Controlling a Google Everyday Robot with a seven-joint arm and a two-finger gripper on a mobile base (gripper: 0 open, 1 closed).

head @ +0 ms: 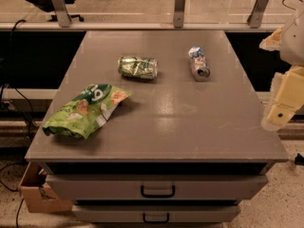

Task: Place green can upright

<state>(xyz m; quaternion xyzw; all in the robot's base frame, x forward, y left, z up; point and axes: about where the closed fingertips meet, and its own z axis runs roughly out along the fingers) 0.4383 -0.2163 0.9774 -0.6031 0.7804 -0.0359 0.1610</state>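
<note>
**Green can still on its side, gripper well off to the right**

The green can lies on its side on the far half of the table, left of centre, with its long axis running left to right. That is why the task is still open: you have to tip the can up onto one end.

The gripper hangs past the right edge of the table, about level with its near half and well apart from the can. It has hold of nothing you can see. You cannot tell from this view how far open it stands.

Mind the neighbours as you reach in. The silver-white-blue can also lies on its side, to the right of the green one, and roughly between the gripper and your target. A straight sweep leftward would likely knock it rolling, so coming in from above looks safer. The green snack bag sits nearer and to the left, clear of the can, so it should not hinder you.

Since the can is dented, it may well rock once stood up.
</note>
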